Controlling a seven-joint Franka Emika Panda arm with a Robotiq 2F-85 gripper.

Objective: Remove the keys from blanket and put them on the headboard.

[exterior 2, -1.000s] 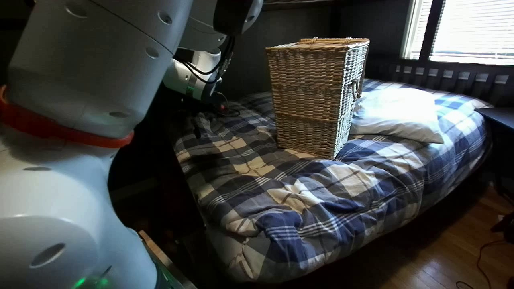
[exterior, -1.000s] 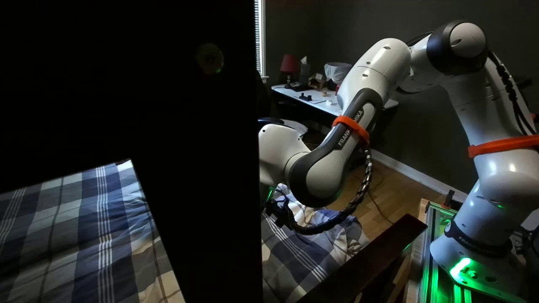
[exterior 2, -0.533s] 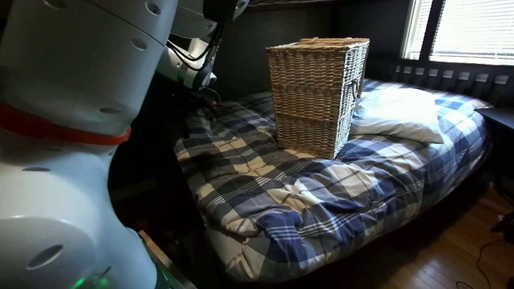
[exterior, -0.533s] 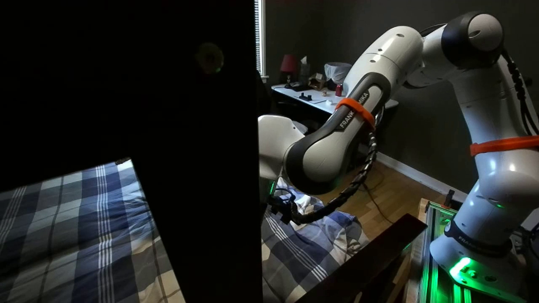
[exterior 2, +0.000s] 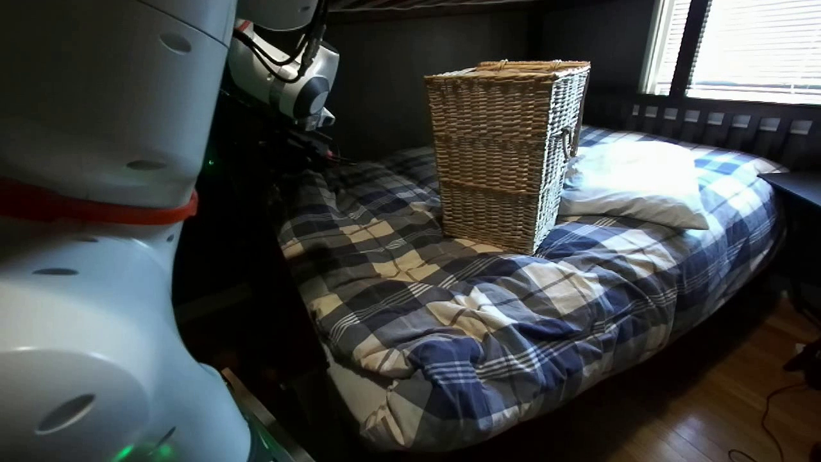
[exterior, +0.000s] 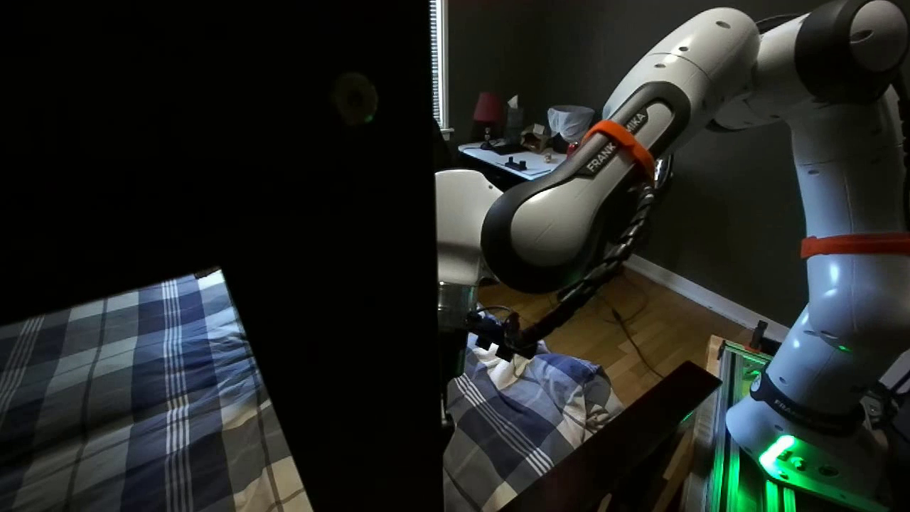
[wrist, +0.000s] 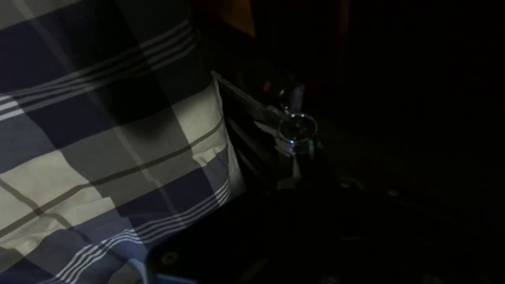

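Since a second ago the arm (exterior: 682,67) has drawn up and back toward its base (exterior: 803,419); I read FRANK and MIKA around one of two orange bands (exterior: 624,141). Darkness hides the fingers of the gripper (exterior: 452,359); wide or narrow, I can't tell. Keys (wrist: 295,138) on one ring are held between them, past the edge of the plaid blanket (wrist: 98,150). One wicker basket (exterior 2: 490,154) stands on that blanket, well apart.

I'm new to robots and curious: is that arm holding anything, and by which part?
Yes, by its gripper: keys show beside the plaid blanket in the wrist view, held between its fingers.
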